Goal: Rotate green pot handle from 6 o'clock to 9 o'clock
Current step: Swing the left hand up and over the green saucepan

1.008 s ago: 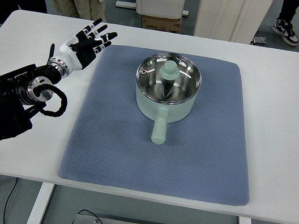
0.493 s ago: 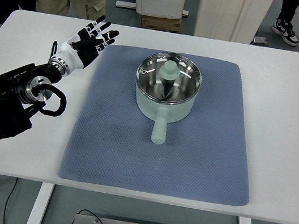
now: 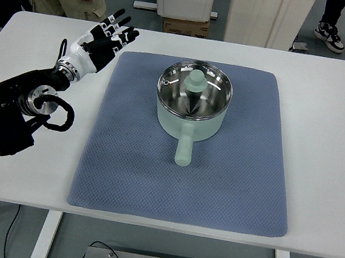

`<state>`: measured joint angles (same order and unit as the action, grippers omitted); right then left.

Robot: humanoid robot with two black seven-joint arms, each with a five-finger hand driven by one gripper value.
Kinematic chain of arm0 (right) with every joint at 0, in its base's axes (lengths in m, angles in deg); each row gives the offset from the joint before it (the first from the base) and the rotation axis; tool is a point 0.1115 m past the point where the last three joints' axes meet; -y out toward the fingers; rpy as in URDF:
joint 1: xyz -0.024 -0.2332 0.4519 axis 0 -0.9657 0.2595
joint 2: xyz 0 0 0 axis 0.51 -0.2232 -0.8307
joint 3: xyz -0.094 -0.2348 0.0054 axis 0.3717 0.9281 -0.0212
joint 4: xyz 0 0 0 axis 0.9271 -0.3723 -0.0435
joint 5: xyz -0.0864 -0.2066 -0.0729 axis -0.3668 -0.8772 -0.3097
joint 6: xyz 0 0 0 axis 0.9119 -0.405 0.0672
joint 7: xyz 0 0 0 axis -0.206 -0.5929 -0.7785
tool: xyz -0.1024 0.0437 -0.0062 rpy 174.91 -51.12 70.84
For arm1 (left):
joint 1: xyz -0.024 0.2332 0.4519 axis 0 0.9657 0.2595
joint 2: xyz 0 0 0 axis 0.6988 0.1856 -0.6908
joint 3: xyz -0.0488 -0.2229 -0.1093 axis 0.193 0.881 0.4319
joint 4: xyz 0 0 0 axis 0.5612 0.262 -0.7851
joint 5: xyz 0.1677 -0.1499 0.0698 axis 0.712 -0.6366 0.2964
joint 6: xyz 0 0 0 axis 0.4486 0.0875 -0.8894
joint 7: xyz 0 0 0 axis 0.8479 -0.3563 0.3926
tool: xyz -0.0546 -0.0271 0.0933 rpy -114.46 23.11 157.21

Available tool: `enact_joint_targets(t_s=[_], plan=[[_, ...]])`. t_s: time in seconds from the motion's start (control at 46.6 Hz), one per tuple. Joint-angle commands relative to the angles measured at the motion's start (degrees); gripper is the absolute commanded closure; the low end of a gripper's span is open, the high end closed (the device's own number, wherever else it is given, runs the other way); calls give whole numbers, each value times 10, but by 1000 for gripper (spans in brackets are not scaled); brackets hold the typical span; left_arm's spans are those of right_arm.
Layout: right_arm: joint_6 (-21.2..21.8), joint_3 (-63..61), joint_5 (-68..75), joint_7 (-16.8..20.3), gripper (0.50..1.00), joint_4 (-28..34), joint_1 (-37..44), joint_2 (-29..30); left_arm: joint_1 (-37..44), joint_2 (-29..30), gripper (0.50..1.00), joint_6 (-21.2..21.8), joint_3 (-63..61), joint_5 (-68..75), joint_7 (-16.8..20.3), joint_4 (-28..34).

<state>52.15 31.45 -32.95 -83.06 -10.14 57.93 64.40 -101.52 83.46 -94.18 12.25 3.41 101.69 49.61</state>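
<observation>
One green pot [image 3: 191,106] well right of the left hand's [image 3: 99,42] spread fingers [image 3: 122,28]

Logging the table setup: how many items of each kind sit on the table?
Green pot: 1
Lid on the pot: 1
Blue mat: 1
Total: 3
</observation>
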Motion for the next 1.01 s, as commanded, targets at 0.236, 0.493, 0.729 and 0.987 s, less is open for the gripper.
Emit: enact_joint_targets(t_s=[0.236,0.493,0.729,0.987], plan=[[0,0,0,-1,500,0,0,0,-21,51,500,-67,38,35,72,-45],[0,0,0,0,500,0,1,0,-22,110,500,-84,129,155,94,-180],[0,0,0,0,500,0,0,0,-41,121,500,-87,160,288,120,-241],[0,0,0,0,500,0,0,0,-43,139,500,-95,159,418,121,-345]])
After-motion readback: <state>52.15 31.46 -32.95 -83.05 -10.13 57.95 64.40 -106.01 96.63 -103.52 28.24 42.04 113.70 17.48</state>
